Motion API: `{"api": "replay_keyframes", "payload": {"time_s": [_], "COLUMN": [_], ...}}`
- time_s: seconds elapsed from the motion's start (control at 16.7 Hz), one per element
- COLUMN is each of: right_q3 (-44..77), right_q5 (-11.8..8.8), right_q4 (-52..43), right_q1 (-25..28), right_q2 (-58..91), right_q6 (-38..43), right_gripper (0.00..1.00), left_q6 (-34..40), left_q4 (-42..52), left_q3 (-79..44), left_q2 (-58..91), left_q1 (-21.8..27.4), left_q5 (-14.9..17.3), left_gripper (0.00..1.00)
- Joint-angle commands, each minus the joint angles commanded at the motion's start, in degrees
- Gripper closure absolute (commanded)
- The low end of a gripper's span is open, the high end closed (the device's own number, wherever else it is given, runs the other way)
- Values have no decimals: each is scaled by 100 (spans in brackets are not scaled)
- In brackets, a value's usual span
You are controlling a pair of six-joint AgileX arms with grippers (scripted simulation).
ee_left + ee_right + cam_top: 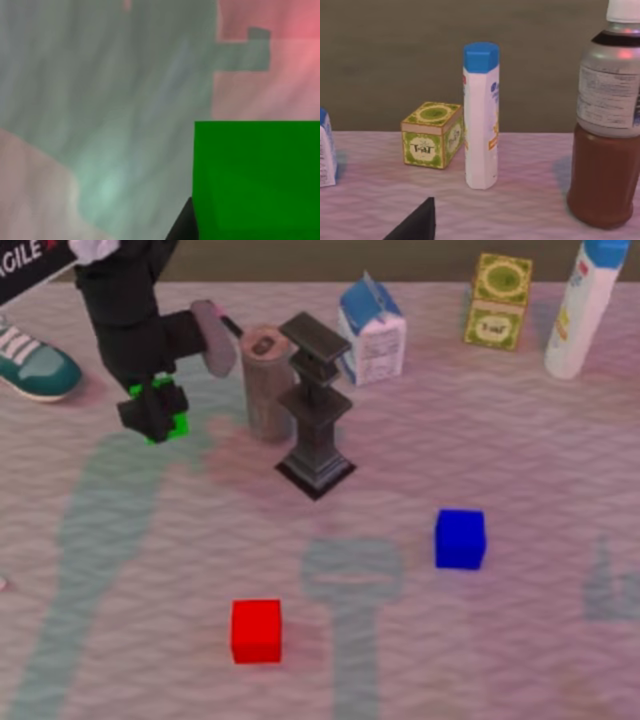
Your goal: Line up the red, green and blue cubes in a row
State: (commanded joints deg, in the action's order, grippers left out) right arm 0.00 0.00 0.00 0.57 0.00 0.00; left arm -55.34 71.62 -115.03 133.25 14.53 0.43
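Near the tabletop's far left corner, the left gripper (155, 412) clamps the green cube (165, 412), ready to carry it toward the row

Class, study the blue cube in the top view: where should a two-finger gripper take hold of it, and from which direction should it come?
Grip the blue cube across two opposite vertical faces, coming straight down from above. It sits flat and alone on the table, so its flat parallel sides are free for the fingers and nothing stands close by. The right arm, on that side, seems best placed.
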Motion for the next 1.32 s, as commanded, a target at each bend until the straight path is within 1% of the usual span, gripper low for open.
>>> {"api": "replay_keyframes", "payload": {"time_s": [0.06,0.18,0.3,0.54,0.6,0.72,0.84,1.08,1.2,1.32], "right_q3": [0,0,0,0,0,0,0,0,0,0], "right_q5": [0,0,0,0,0,0,0,0,0,0], "right_q4": [0,0,0,0,0,0,0,0,0,0], "right_q1": [0,0,0,0,0,0,0,0,0,0], "right_q2": [0,0,0,0,0,0,0,0,0,0], "right_q6": [0,0,0,0,0,0,0,0,0,0], "right_gripper": [0,0,0,0,0,0,0,0,0,0], "left_q6": [61,246,491,1009,1123,1300,1374,1362,1381,1394], "left_q4": [-37,-145,-271,-524,-585,-683,-726,-730,-951,-1393], "left_q3": [111,465,956,2086,2328,2684,2822,2820,2948,3195], "left_q2": [-95,-380,-746,-1525,-1701,-1978,-2095,-2064,-1993,-1845], "left_q1": [134,560,1170,2640,2922,3304,3444,3425,3419,3427], "left_q5": [-2,-6,-11,-10,-10,-13,-16,-12,-22,-25], "left_gripper": [100,100,100,100,100,100,100,100,100,100]}}
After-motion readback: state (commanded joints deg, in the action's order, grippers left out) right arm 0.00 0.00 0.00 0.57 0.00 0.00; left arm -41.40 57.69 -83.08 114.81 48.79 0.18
